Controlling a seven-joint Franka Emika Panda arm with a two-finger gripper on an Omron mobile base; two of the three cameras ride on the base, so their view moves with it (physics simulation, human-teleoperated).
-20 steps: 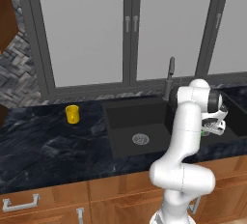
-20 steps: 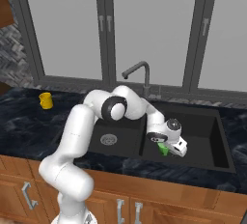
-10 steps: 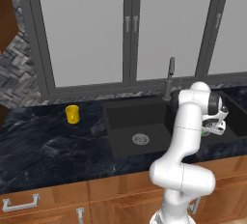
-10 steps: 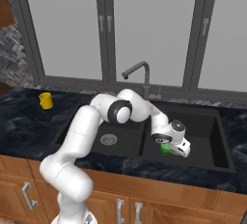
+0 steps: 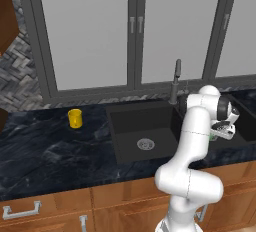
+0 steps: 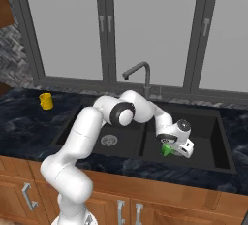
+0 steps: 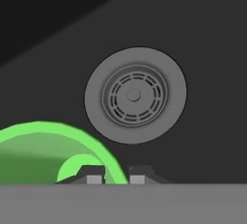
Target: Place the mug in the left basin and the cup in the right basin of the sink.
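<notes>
While your white arm reaches down into the black recessed double-basin sink (image 6: 68, 131), your two-finger gripper (image 6: 170, 150) hangs low inside the black right basin (image 6: 213, 136), close to its floor. From the hand camera you see the two dark fingertips (image 7: 94, 174) standing narrowly apart, with the rim of the small bright green tapered cup (image 7: 53, 151) running between them: one tip sits inside the cup's mouth, the other just outside its wall. You cannot tell from these pictures whether the tips press on that rim or stand just clear of it.

The cup lies right at the hand, its open mouth turned toward the hand camera, and in the right base view it shows as a green patch (image 6: 167, 149) directly under the gripper. Just beyond the fingertips, ahead of the hand, sits the right basin's round grey drain (image 7: 135, 95).

Across the dividing ridge from your hand lies the square black left basin (image 5: 130, 126), with its round silver drain (image 5: 145, 144) in the middle. Behind the hand rises the slim dark grey faucet (image 6: 139, 76). Well apart from the hand, beyond the left basin, the small yellow cylindrical mug (image 5: 75, 118) stands upright on the dark marbled countertop (image 5: 45, 151).
</notes>
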